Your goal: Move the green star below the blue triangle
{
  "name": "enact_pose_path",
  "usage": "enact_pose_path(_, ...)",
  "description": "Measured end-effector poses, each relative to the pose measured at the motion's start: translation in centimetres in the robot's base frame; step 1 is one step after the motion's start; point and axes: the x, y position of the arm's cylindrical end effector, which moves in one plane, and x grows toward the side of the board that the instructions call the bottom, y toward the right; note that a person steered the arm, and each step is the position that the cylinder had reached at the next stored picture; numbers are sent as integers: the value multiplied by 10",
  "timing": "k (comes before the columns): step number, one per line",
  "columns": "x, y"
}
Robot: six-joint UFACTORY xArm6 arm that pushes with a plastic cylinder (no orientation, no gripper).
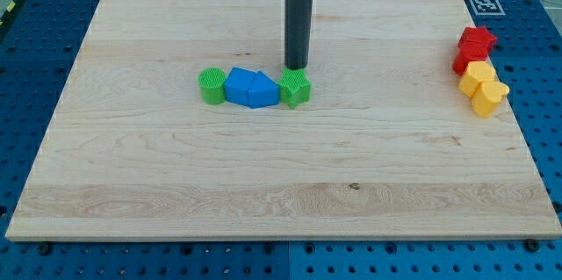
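the wooden bench (281, 166) sits on a blue pegboard (536, 96), with a black-and-white square tag (482, 4) at its far right corner; no words can be read. there is no pincer, only a dark rod whose end, my tip (297, 68), rests just behind the green star (295, 89). the star touches the right side of the blue triangle (250, 88); a green cylinder (212, 86) touches the blue cube at the triangle's left. far right: red star (475, 46), yellow block (478, 76), yellow heart (489, 96).
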Motion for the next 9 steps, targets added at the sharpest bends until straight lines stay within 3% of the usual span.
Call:
enact_pose_path(6, 80, 11)
enact_pose_path(9, 97, 13)
